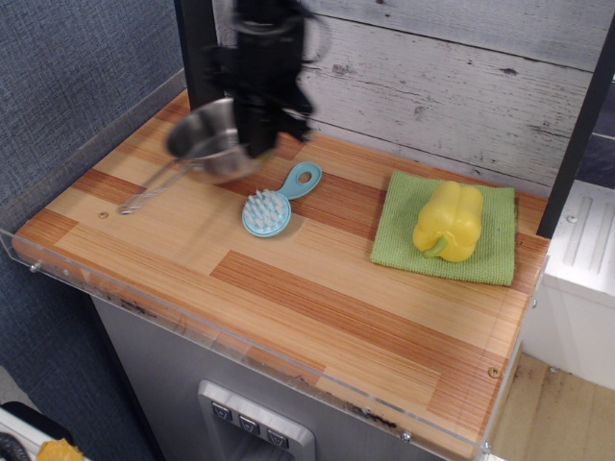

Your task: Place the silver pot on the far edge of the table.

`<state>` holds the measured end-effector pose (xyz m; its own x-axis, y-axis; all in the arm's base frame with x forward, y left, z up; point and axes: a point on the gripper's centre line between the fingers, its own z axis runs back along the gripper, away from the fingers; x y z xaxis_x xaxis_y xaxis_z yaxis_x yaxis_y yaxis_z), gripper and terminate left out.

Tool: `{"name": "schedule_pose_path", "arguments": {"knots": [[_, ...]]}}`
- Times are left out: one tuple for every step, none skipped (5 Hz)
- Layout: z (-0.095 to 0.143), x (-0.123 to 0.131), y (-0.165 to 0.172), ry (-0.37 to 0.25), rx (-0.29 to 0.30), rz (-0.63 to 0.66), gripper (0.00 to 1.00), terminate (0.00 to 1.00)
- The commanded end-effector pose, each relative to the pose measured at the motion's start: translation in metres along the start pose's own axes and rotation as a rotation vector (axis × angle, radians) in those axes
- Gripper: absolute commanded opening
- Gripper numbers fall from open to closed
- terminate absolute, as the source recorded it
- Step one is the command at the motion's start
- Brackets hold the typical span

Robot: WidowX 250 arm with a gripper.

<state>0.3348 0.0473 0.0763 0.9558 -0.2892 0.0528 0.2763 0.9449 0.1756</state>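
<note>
The silver pot point(207, 144) hangs tilted in the air above the back left of the table point(317, 288), blurred by motion. Its wire handle point(154, 190) points down to the front left. My black gripper point(258, 142) comes down from above and is shut on the pot's right rim. The fingertips are blurred and partly hidden behind the pot.
A light blue brush point(273, 204) lies just right of and below the pot. A yellow bell pepper point(448, 221) sits on a green cloth point(488, 252) at the right. A grey plank wall point(432, 86) stands behind the table. A clear acrylic rim point(192, 331) runs along the front edge.
</note>
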Motion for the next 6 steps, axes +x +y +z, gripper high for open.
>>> {"name": "schedule_pose_path", "arguments": {"knots": [[0.019, 0.005, -0.094, -0.084, 0.030, -0.203, 0.00, 0.00], [0.038, -0.007, -0.132, -0.115, 0.104, -0.289, 0.00, 0.00], [0.054, -0.026, -0.142, -0.149, 0.151, -0.240, 0.00, 0.00], [0.062, -0.045, -0.125, -0.205, 0.149, -0.139, 0.00, 0.00], [0.058, -0.060, -0.115, -0.240, 0.098, -0.078, 0.00, 0.00], [0.048, -0.055, -0.127, -0.238, 0.008, -0.157, 0.00, 0.00]]}}
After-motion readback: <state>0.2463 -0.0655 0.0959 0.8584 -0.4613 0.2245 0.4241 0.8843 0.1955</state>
